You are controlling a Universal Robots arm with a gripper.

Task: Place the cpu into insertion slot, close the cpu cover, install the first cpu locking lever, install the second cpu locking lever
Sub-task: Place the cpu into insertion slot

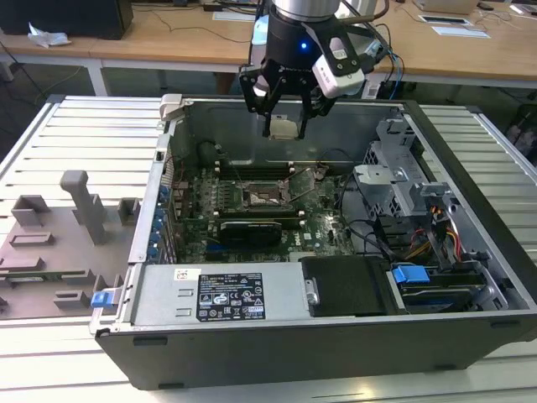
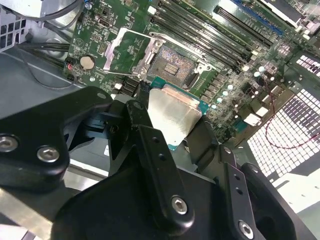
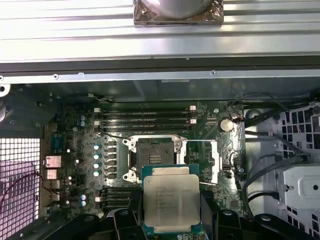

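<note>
Gripper (image 2: 175,125) clamps the cpu (image 3: 171,202), hovering over the open insertion slot (image 3: 156,152); placement step underway, demanding square alignment.

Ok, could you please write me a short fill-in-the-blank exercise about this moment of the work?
1. The gripper is shut on the ___.
2. The slot is ___: no chip lies in it.
3. The cover is swung ___, off the slot.
Missing words: cpu; empty; open.
</note>
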